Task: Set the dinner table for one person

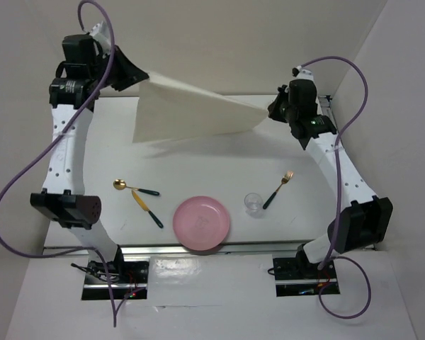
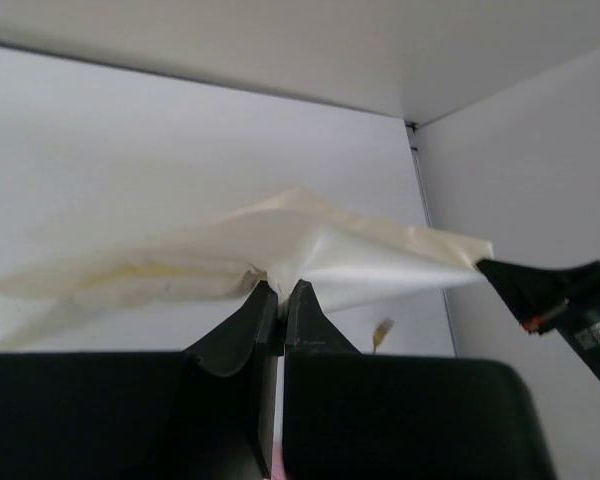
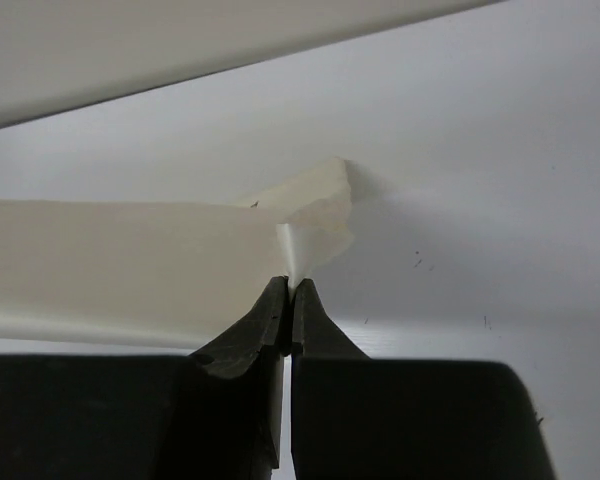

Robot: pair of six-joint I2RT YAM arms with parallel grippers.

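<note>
A cream cloth [image 1: 191,110] hangs stretched in the air over the far part of the white dinner table [image 1: 198,159]. My left gripper [image 1: 143,76] is shut on its left corner, seen in the left wrist view [image 2: 280,285] with the cloth [image 2: 280,245] bunched at the tips. My right gripper [image 1: 269,110] is shut on its right corner, seen in the right wrist view [image 3: 291,285] with the cloth [image 3: 130,260] spreading left. On the table lie a pink plate [image 1: 201,223], a gold spoon [image 1: 134,188], a gold knife [image 1: 147,208], a gold fork [image 1: 278,189] and a clear glass [image 1: 253,203].
White walls close in the table at the back and right. A metal rail [image 1: 198,249] runs along the near edge by the arm bases. The fork tip [image 2: 382,330] and my right gripper [image 2: 555,295] show in the left wrist view.
</note>
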